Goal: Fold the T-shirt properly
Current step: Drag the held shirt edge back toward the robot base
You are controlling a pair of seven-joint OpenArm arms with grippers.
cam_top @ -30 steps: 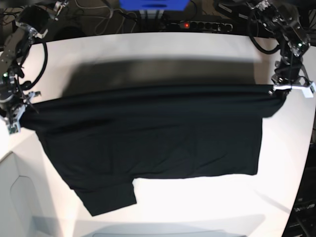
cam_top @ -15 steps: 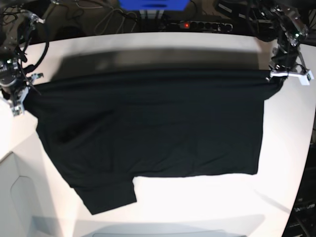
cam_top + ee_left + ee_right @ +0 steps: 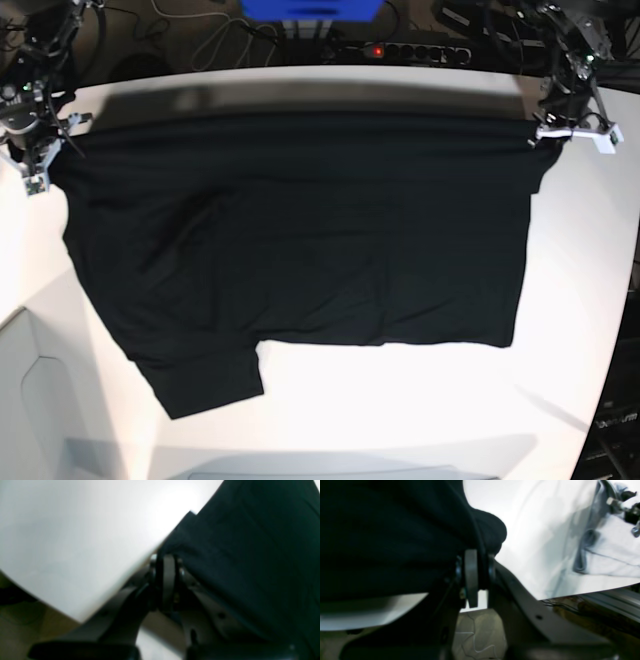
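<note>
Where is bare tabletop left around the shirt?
Bare table runs along the near edge below the T-shirt hem, and on the right beyond its side edge. The far edge is crowded: both end effectors, left and right, pinch the shirt's corners there.

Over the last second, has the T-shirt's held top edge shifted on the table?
Yes. The T-shirt, pinched by the left gripper and right gripper, has moved toward the table's far edge, nearer the power strip.
</note>
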